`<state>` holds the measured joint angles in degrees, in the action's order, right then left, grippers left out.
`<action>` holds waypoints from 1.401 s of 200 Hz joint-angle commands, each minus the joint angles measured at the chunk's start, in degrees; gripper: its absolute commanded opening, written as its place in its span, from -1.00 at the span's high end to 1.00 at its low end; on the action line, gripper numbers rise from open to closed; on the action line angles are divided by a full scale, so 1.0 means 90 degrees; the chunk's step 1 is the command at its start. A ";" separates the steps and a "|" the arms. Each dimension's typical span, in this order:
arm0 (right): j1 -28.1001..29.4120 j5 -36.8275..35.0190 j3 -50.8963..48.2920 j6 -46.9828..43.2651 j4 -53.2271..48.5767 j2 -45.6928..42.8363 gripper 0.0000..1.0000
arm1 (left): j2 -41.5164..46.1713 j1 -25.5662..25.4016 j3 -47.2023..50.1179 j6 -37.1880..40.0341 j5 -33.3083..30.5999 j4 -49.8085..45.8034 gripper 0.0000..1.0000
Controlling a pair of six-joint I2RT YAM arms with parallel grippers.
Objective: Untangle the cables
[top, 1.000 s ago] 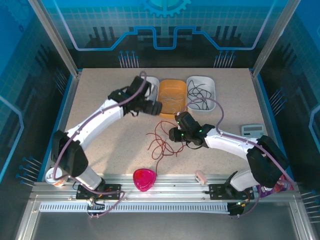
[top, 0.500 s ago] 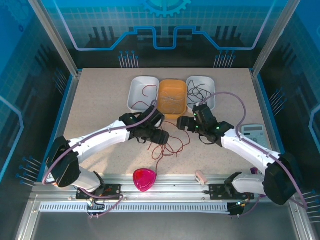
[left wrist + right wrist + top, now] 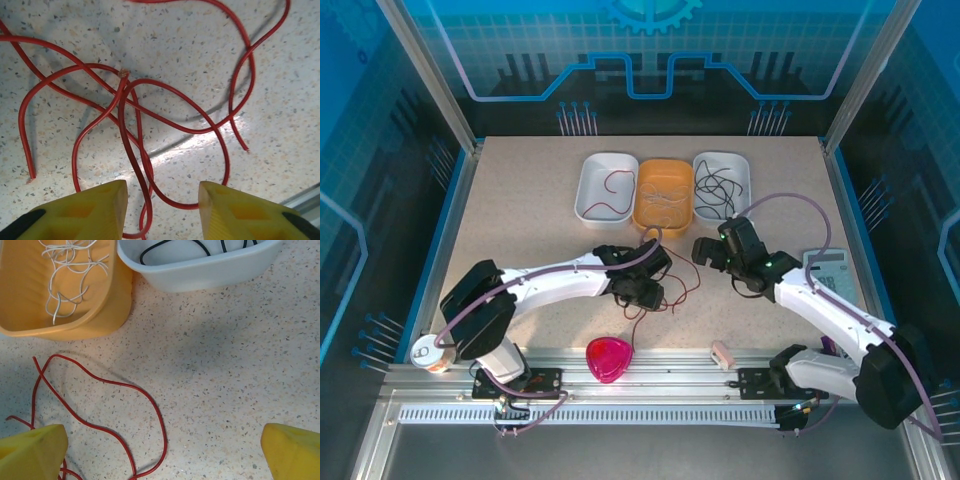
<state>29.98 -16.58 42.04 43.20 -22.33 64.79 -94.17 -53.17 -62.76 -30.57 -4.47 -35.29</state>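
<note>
While poised low over tangled red cables (image 3: 122, 75) on the bench (image 3: 520, 200):
left jaws partly spread astride them, not yet pinching; right jaws spread wide, empty, near orange tray (image 3: 119, 297).

Three trays: left white tray (image 3: 601, 166), orange tray (image 3: 665, 172), right white tray (image 3: 722, 160). One red cable (image 3: 612, 188) in the left one; tangled red cables (image 3: 122, 82) on the table (image 3: 520, 200) beyond counting. Two arms (image 3: 555, 282), one pink heart (image 3: 608, 359), one calculator (image 3: 828, 262).
</note>
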 commanded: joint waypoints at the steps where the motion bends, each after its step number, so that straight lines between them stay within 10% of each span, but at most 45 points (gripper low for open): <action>1: -0.0098 -0.0209 -0.0137 0.0149 -0.0088 -0.0166 -0.99 | -0.0171 -0.0023 -0.0047 -0.0205 -0.0392 -0.0176 0.21; 108: -0.0186 -0.0175 -0.0113 0.0149 -0.0007 -0.0178 -0.99 | -0.0568 -0.0021 -0.0283 -0.0407 -0.1084 -0.0260 1.00; 280: 0.0412 0.0240 -0.0369 0.0086 0.0303 0.0333 -0.99 | 0.1836 0.0392 -0.0084 -0.0182 -0.2244 0.0459 1.00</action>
<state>30.79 -13.06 38.61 43.75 -20.80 66.83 -82.48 -51.66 -64.71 -33.01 -22.74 -33.93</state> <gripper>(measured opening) 0.996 0.053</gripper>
